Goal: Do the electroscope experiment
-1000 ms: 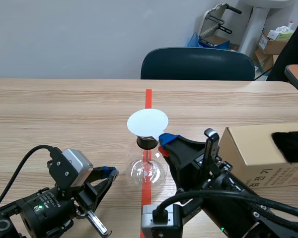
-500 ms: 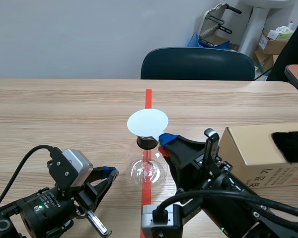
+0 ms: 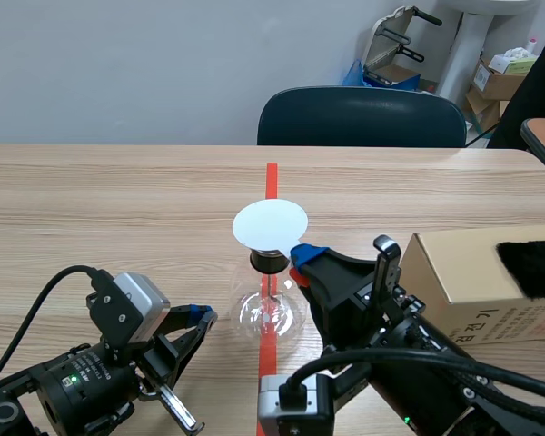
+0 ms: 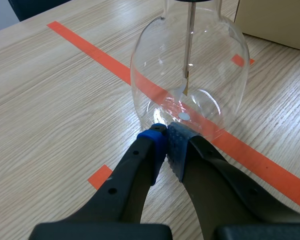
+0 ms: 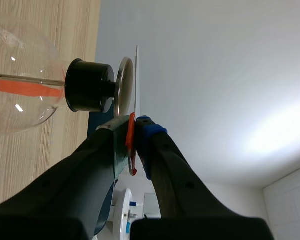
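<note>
The left gripper (image 3: 203, 314) (image 4: 166, 140) is lying low on the table (image 3: 118, 204), coming in from the near left. Its two fingers are pressing together with nothing between them, and their tips are sitting just at the foot of the glass flask (image 3: 269, 313) (image 4: 190, 85). I cannot tell whether they are actually touching the glass.

The flask (the electroscope's body) is standing upright on the orange-red tape line (image 3: 271, 182) near the table's middle. A thin metal rod (image 4: 189, 45) is hanging down inside it. A black stopper (image 3: 267, 262) (image 5: 89, 86) is closing its neck, and a round metal plate (image 5: 123, 85) is sitting on top of that.

The white disc (image 3: 270, 224) (image 5: 137, 75) is hovering just over the metal plate, very close to it and parallel. The right gripper (image 3: 300, 256) (image 5: 136, 125) is reaching in from the near right and clamping the disc at its edge, with what looks like an orange-red tab (image 5: 131, 145) pinched between the pads.

Further right, a cardboard box (image 3: 463, 272) is resting on the table with a black furry piece (image 3: 531, 268) lying on it. A dark chair (image 3: 359, 118) is standing behind the far edge.
</note>
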